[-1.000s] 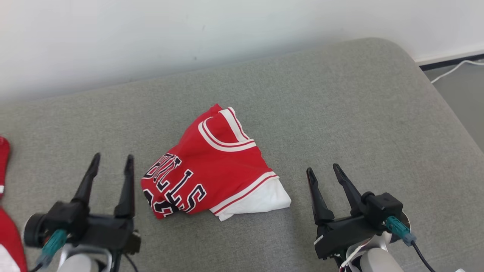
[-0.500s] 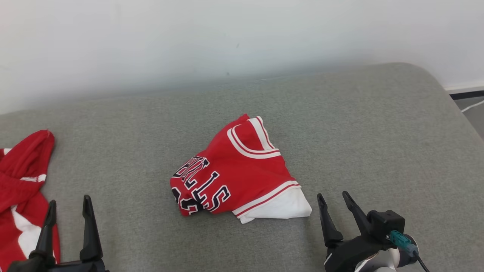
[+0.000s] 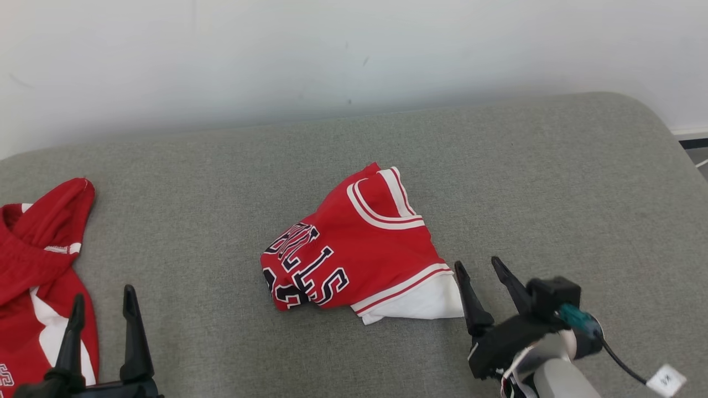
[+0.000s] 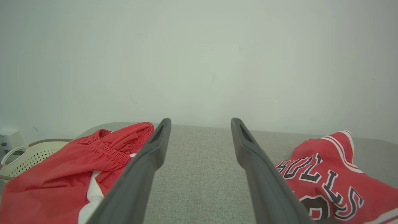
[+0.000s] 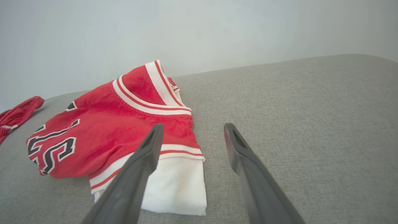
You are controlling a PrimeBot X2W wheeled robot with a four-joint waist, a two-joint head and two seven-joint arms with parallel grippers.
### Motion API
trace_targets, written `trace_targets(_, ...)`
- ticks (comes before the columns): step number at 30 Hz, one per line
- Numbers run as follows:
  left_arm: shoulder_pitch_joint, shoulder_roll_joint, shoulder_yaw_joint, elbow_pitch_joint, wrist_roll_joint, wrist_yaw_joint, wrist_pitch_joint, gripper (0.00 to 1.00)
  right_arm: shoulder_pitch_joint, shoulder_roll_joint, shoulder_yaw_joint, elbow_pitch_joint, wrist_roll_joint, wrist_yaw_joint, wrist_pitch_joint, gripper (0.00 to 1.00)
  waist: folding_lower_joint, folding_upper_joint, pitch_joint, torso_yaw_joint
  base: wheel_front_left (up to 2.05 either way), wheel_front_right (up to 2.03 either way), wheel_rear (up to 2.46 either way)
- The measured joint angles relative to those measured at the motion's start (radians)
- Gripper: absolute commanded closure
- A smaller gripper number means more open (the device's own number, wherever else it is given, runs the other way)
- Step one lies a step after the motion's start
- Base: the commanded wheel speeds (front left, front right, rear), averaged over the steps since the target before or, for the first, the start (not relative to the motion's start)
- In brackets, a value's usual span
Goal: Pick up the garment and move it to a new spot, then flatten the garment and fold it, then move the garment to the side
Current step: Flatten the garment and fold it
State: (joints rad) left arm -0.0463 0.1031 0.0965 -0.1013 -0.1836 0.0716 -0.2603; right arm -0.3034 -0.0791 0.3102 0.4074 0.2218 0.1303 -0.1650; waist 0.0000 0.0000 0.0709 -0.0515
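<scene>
The folded red jersey (image 3: pixel 354 243) reads "BULLS" in black; left gripper (image 3: pixel 104 293) and right gripper (image 3: pixel 475 262) hold their fingers (image 3: pixel 133 331) apart, empty

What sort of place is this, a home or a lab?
Probably a laundry-folding spot indoors; home or lab, I cannot tell. A grey padded surface meets a white wall, a red jersey and another red garment lie on it, and a pale basket stands at its end.

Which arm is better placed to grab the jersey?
Right. The right claw, open, sits close beside the jersey at its white edge; the left claw is farther off, by the other garment.
</scene>
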Motion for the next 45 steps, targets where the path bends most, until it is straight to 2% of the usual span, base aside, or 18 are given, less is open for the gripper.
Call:
trace_targets(14, -0.033, -0.030, 0.007, 0.022, 0.013, -0.044, 0.000, 0.00, -0.250, -0.028, 0.068, 0.316, 0.066, 0.000, 0.028, 0.00, 0.0001, 0.0000, 0.029, 0.043, 0.00, 0.00, 0.00)
trace_targets(17, -0.048, -0.038, 0.005, 0.031, 0.020, -0.053, 0.000, 0.00, -0.315, -0.029, 0.093, 0.432, 0.096, 0.000, 0.019, 0.00, 0.0002, 0.0000, 0.047, 0.064, 0.00, 0.00, 0.00)
trace_targets(31, -0.075, -0.047, 0.005, 0.056, 0.036, -0.072, 0.000, 0.00, -0.426, -0.011, 0.166, 0.713, 0.194, 0.000, -0.026, 0.00, 0.0002, 0.0000, 0.066, 0.113, 0.00, 0.00, 0.00)
trace_targets(32, -0.078, -0.047, 0.002, 0.058, 0.036, -0.073, 0.000, 0.00, -0.434, -0.010, 0.171, 0.723, 0.198, 0.000, -0.029, 0.04, 0.0002, 0.0000, 0.068, 0.115, 0.00, 0.00, 0.00)
trace_targets(33, -0.079, -0.048, 0.000, 0.059, 0.036, -0.075, 0.000, 0.00, -0.442, -0.010, 0.174, 0.738, 0.204, 0.000, -0.030, 0.04, 0.0002, 0.0000, 0.071, 0.117, 0.00, 0.00, 0.00)
trace_targets(34, -0.079, -0.049, -0.003, 0.060, 0.037, -0.076, 0.000, 0.00, -0.451, -0.012, 0.176, 0.749, 0.209, 0.000, -0.031, 0.67, 0.0002, 0.0000, 0.073, 0.120, 0.00, 0.00, 0.00)
trace_targets(35, -0.080, -0.049, -0.005, 0.061, 0.037, -0.076, 0.000, 0.00, -0.459, -0.012, 0.180, 0.762, 0.211, 0.000, -0.035, 1.00, 0.0001, 0.0000, 0.075, 0.122, 0.00, 0.00, 0.00)
trace_targets(41, -0.084, -0.050, 0.003, 0.073, 0.037, -0.078, 0.000, 0.00, -0.497, -0.015, 0.201, 0.789, 0.221, 0.000, -0.071, 1.00, 0.0002, 0.0000, 0.084, 0.131, 0.00, 0.00, 0.00)
trace_targets(45, -0.083, -0.051, 0.017, 0.086, 0.037, -0.078, 0.000, 0.00, -0.509, -0.020, 0.228, 0.756, 0.220, 0.000, -0.092, 1.00, 0.0000, 0.0000, 0.072, 0.122, 0.00, 0.00, 0.00)
